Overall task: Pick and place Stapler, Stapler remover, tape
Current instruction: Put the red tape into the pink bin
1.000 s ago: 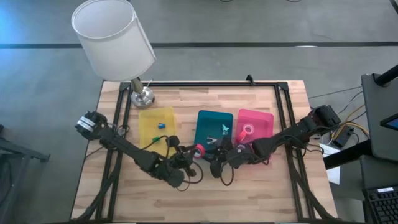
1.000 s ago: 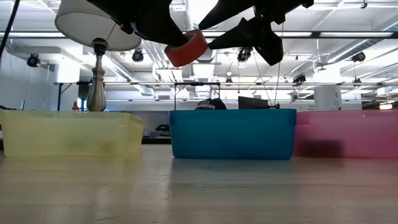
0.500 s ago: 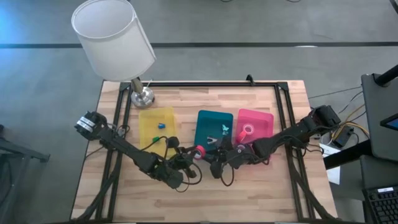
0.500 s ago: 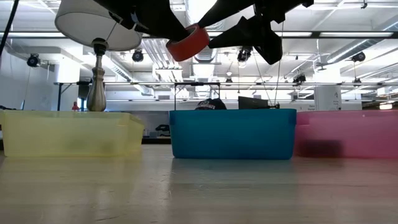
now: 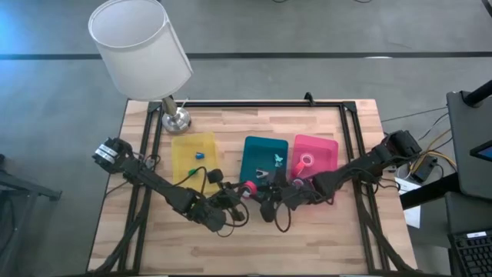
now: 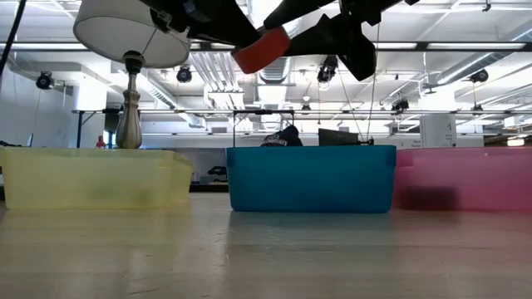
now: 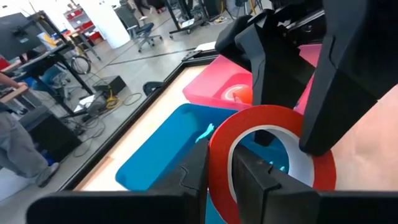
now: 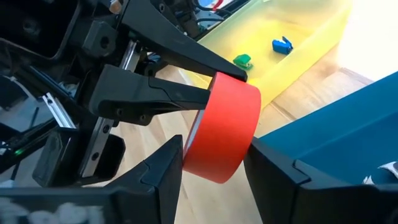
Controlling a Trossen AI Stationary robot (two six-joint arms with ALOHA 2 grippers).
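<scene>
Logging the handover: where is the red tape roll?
Held off the table by the left hand, the red tape roll hangs near the teal tray, between both hands.

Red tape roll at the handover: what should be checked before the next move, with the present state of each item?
1. Left gripper shut on the red tape roll: ok.
2. Roll held clear above the table: ok.
3. Right gripper open, its fingers either side of the roll: ok.
4. Right fingers touching the roll: cannot tell.
5. Pink tray has room beside its pink roll: ok.
</scene>
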